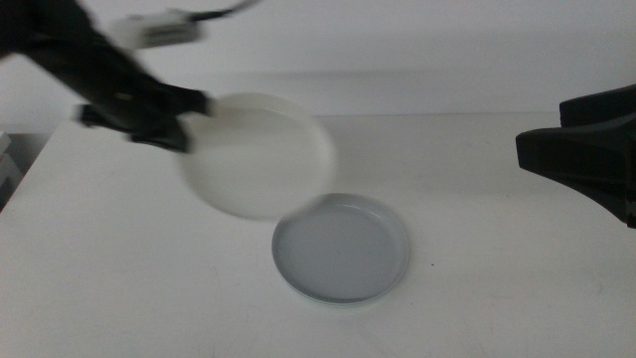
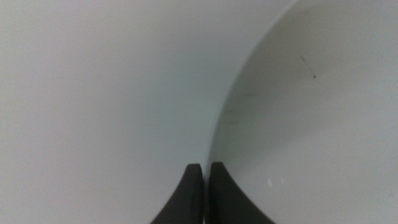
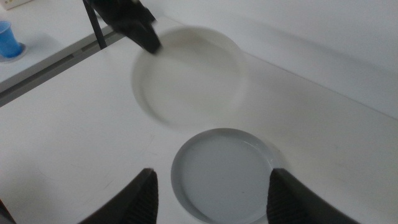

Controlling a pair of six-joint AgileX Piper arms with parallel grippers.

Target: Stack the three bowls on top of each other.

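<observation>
The left gripper (image 1: 184, 124) is clenched on the rim of the white bowl (image 1: 260, 154) and holds it above the table (image 1: 119, 288), just beside the grey bowl (image 1: 341, 249), while the right gripper (image 3: 211, 190) waits at the right side with jaws spread wide.

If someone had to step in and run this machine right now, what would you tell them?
Left tool: shut on the rim of the white bowl, which is blurred in mid-air, partly over the stack.
Right tool: open, holding nothing, waiting at the table's right side.
Done: the grey bowl appears nested in another, whose pale edge shows beneath it.
Left: set the white bowl on the grey one and release.
</observation>
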